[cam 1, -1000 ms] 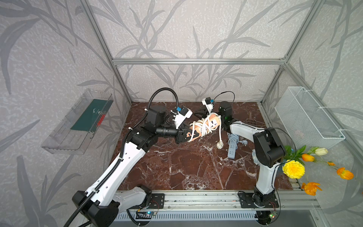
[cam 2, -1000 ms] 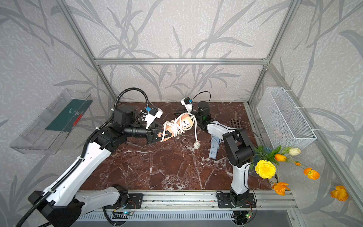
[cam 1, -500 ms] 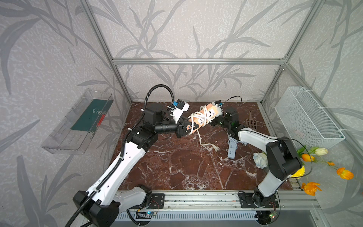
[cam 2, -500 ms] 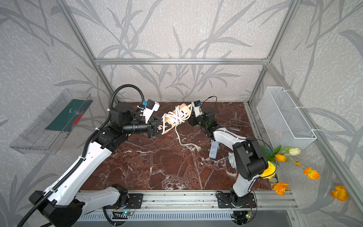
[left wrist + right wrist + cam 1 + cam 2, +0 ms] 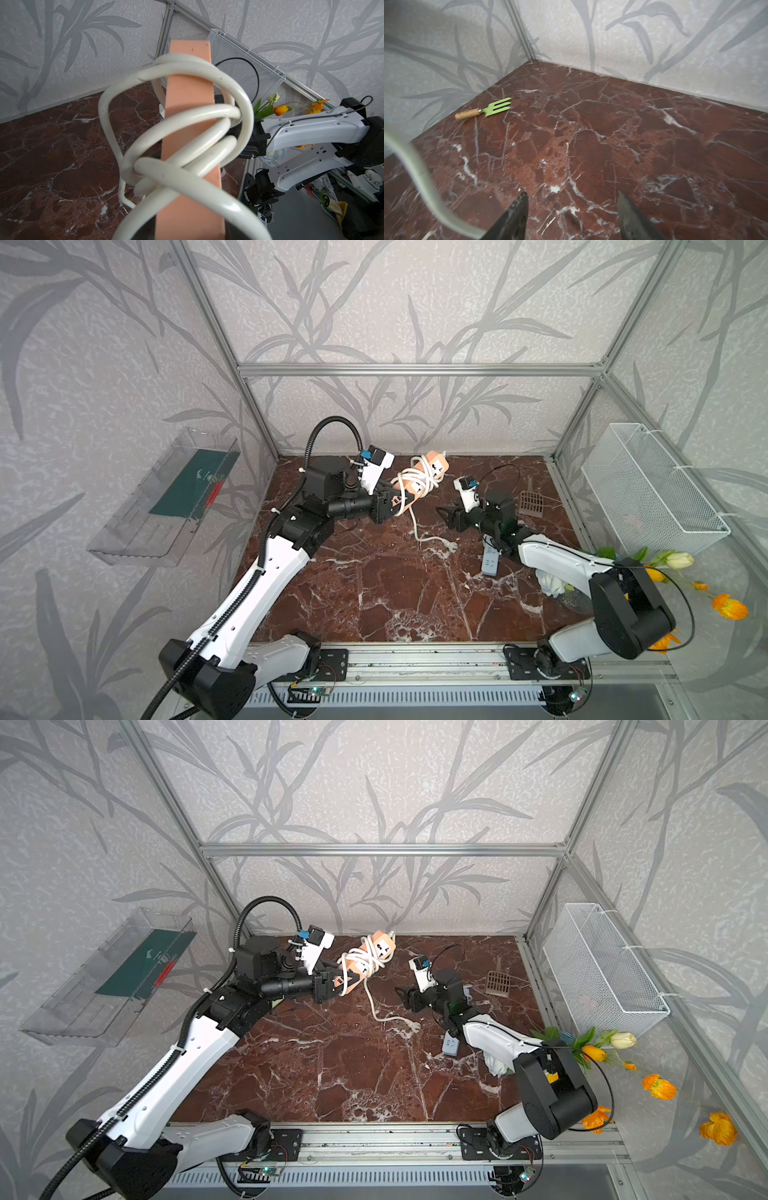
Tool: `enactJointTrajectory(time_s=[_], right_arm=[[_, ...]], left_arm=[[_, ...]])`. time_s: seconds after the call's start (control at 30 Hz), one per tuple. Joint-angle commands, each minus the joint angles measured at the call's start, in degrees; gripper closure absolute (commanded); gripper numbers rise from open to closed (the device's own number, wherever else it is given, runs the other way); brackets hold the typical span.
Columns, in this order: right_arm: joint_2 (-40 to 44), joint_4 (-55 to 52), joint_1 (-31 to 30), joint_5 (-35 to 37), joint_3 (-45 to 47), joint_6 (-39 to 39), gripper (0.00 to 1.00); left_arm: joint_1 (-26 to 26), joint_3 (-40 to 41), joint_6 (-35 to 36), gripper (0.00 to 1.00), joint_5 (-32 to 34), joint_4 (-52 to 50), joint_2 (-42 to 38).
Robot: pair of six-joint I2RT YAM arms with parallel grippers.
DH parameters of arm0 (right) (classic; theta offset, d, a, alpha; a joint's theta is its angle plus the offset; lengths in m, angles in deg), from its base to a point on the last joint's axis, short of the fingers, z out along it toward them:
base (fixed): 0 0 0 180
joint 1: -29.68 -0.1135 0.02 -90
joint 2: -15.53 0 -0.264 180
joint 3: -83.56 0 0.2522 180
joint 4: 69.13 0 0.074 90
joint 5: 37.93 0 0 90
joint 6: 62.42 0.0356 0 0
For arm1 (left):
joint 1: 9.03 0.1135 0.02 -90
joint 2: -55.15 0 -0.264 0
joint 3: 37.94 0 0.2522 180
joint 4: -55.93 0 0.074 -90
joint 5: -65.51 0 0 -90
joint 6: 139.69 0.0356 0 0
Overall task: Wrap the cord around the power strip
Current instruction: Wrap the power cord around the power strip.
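Power strip [image 5: 428, 472]: peach-orange, white socket face up, lifted clear of tabletop [image 5: 374, 593], far end pointing toward back wall. Near end pinched in left fingers [image 5: 385, 509], clamped tight on it. Visible in both top views; edge-on and filling most of left wrist view.

Cord [image 5: 409, 483]: white, thick, looped several turns around middle of strip. Loops loose and crossing each other, with gaps between coils and body plain in left wrist view, cord [image 5: 176, 116]. Leftover tail dropping from coils to tabletop, curving toward right arm, plug end [image 5: 451, 546] lying flat on marble.

Right fingers [image 5: 445, 517]: spread wide, gripping nothing, low over tabletop, apart from strip, near loose tail. Only bare marble between right fingers [image 5: 517, 216] in right wrist view, blurred cord passing at frame edge.

Elsewhere:
- grey-blue flat block [image 5: 490, 563] on tabletop under right forearm
- brown slotted scoop [image 5: 531, 501] toward back right corner
- green hand fork [image 5: 488, 110] with wood handle by wall
- white mesh basket [image 5: 648, 489] on right wall
- orange and white flowers [image 5: 681, 562] below basket
- clear shelf [image 5: 162, 497] on left wall
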Motion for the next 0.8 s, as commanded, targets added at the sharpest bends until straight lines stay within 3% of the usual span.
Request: enactJointTrajectory(time_s=[0.0,0.2,0.3,0.43,0.63,0.77], right_arm=[[3.74,1.38,-3.28,-1.49,2.83,-3.42,0.32],[-5.42,9.08,-10.86,3.51,2.89,-4.49,0.30],[-13.49,17.16,-11.33,4.50,-0.36,-0.07,0.30],[-23.60,18.29,-14.15,7.18,-7.62,-0.09,0.32],[-27.19,12.98,-19.84,19.36,-10.75,-6.09,0.63],[-26.65,9.41,-22.24,23.23,-11.01,-12.50,0.89]], left_arm=[[0.43,-2.39,0.09,1.00,1.82,3.63,0.36],[0.68,-3.29,-0.55,1.00,2.27,3.87,1.19],[0.84,-3.18,-0.54,1.00,2.49,3.67,1.12],[1.04,-3.29,-0.71,1.00,3.01,3.86,1.12],[2.38,-3.82,-1.93,1.00,3.59,4.61,1.08],[3.39,-3.79,-2.47,1.00,4.89,5.18,1.11]])
